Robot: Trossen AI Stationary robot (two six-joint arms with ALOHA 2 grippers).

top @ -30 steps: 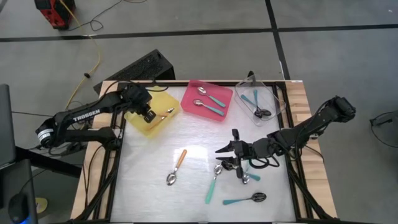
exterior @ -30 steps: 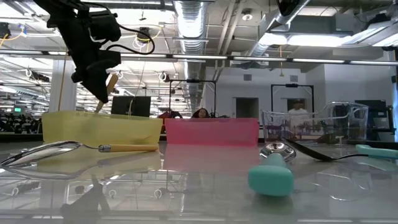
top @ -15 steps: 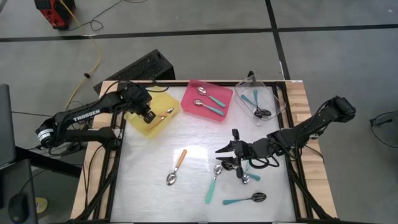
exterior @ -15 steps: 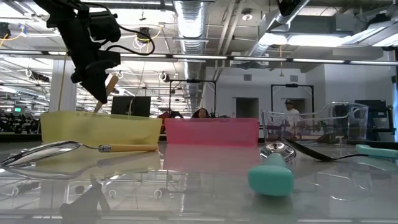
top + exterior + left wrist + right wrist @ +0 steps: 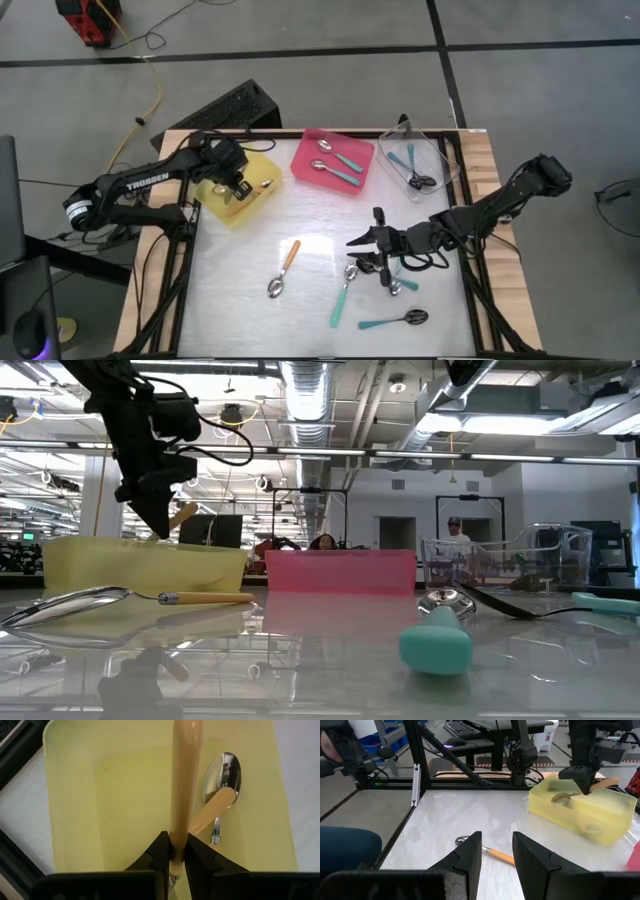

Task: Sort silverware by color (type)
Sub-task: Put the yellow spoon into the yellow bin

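Note:
My left gripper [image 5: 232, 187] is over the yellow tray [image 5: 213, 205] at the far left, shut on an orange-handled spoon [image 5: 186, 780]. A second orange-handled spoon with a silver bowl [image 5: 220, 785] lies on the tray's floor. My right gripper [image 5: 365, 250] is open and empty, high over the table at the right. An orange spoon [image 5: 285, 268] and three teal spoons [image 5: 343, 297] [image 5: 395, 320] lie flat on the table. My left gripper pinches the spoon's orange handle [image 5: 179, 827] between its two fingers, near the end where a bit of silver shows below the fingers. The fingers come from above, slanting down into the tray. The handle's free end [image 5: 183, 515] sticks out slanting above the tray's rim; the bowl shows below the fingers.
A pink tray [image 5: 305, 150] with two teal spoons and a clear tray [image 5: 440, 150] with teal spoons stand along the far edge. In the low view a teal handle [image 5: 435, 643] lies close in front. People show in the room behind the table.
My left gripper has gone a little down with the orange spoon, whose handle end now sits lower over the tray. The yellow tray has slid toward the table's left edge and turned a little.

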